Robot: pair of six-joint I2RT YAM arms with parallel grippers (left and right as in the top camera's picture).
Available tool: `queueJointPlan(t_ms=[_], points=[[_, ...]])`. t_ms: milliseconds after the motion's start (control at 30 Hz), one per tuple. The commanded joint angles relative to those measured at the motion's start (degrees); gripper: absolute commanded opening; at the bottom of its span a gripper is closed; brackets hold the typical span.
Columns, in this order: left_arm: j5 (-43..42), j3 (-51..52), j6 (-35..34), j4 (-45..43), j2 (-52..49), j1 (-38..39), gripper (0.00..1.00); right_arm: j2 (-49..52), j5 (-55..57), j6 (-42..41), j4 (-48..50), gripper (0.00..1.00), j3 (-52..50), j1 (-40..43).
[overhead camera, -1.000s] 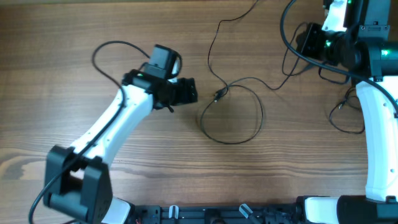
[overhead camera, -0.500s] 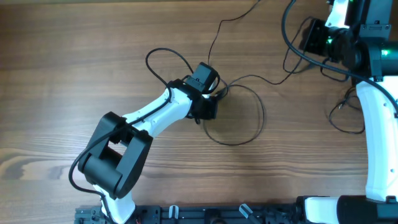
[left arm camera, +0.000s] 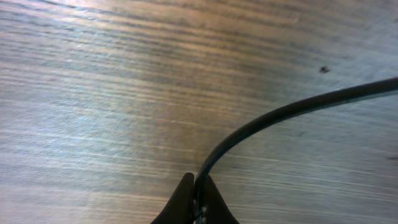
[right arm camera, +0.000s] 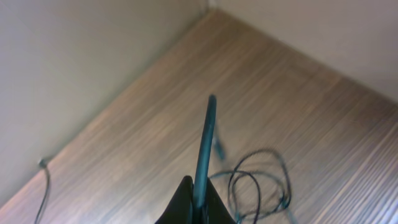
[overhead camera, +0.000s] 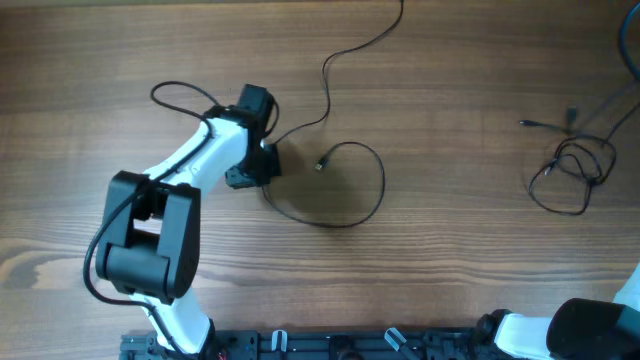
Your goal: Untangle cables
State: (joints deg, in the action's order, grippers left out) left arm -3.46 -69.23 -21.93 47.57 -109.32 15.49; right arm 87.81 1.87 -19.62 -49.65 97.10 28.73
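Black cable (left arm camera: 280, 114) is pinched in the closed left gripper (left arm camera: 195, 198), arcing rightward from it; the right gripper (right arm camera: 196, 200) apparently clamps a second cable (right arm camera: 206, 137), fingertips cropped.

Left tool (left arm camera: 195, 182), right tool (right arm camera: 196, 188) cropped by bottom edge; centre cable (overhead camera: 383, 182) exits top edge; right cable (right arm camera: 207, 137) blurred.

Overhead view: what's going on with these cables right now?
The left pincer is shut on the looped cable mid-table, gripping it at the loop's left side. The right pincer is shut on a second cable and held high above the table, out of the overhead view. A tangled bundle lies at the table's right side. The two cables look fully separated now.
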Motion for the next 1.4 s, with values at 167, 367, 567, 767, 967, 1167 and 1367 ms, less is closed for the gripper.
queueJointPlan(t_ms=[167, 367, 567, 767, 967, 1167, 1367], points=[[-8.76, -0.15, -1.01, -1.05, -0.5, 0.98, 0.04, 3.8, 2.73, 3.08, -9.44, 0.06, -0.04, -0.22], [-8.74, -0.15, -1.01, -1.05, -0.5, 1.79, 0.04, 6.82, 9.64, 0.74, -6.4, 0.76, -0.04, 0.61], [-8.76, -0.15, -1.01, -1.68, -0.5, 1.79, 0.04, 6.84, 7.74, -4.33, -8.52, 0.92, -0.04, 1.77], [-8.76, -0.15, -1.01, -2.38, -0.5, 1.77, 0.04, 9.64, -20.44, 11.74, -19.43, 0.92, -0.11, -1.95], [-22.47, -0.17, 1.97, -5.46, 0.61, 1.77, 0.04, 18.03, -20.79, 18.05, -25.4, 0.95, -0.17, -15.34], [-29.94, -0.17, 3.98, -10.67, 7.15, 1.77, 0.04, 22.29, -27.69, 15.17, -20.87, 0.96, -0.48, -30.23], [-29.68, -0.17, 4.0, -10.54, 17.03, 3.1, 0.04, 22.58, -31.5, -15.76, -7.17, 0.93, -0.48, -41.7]])
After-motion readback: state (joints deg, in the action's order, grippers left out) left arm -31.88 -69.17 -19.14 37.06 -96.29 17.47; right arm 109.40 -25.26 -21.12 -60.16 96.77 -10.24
